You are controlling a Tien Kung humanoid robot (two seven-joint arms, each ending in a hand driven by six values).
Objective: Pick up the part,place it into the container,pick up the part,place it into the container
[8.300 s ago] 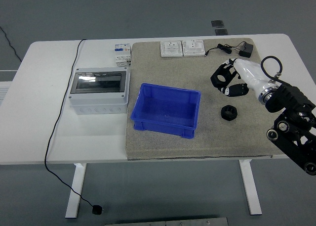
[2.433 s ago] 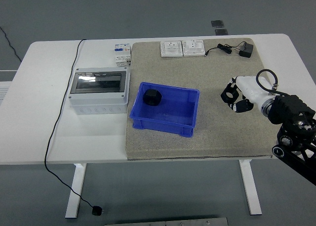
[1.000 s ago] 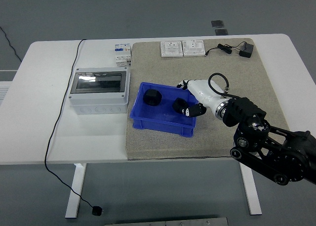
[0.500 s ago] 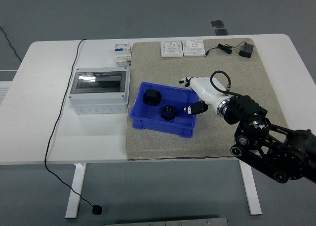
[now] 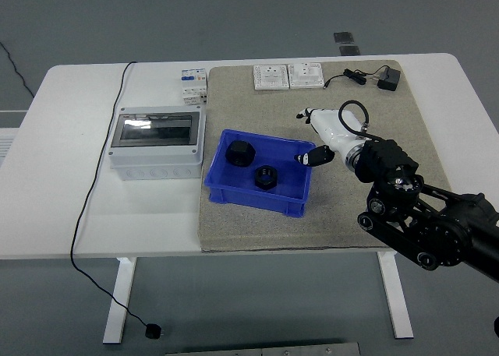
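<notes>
Right hand (image 5: 316, 135) is seen just beside the right wall of the blue container (image 5: 261, 201), fingers spread and empty; much of its palm is hidden behind the white wrist shell. Two black parts are held inside the container: one part (image 5: 240, 153) near the far left corner, the second part (image 5: 266, 177) nearer the middle. Both are about as long as they are wide, with no long axis. The container is set on a grey mat (image 5: 374, 208) on the white worktop (image 5: 70, 161).
</notes>
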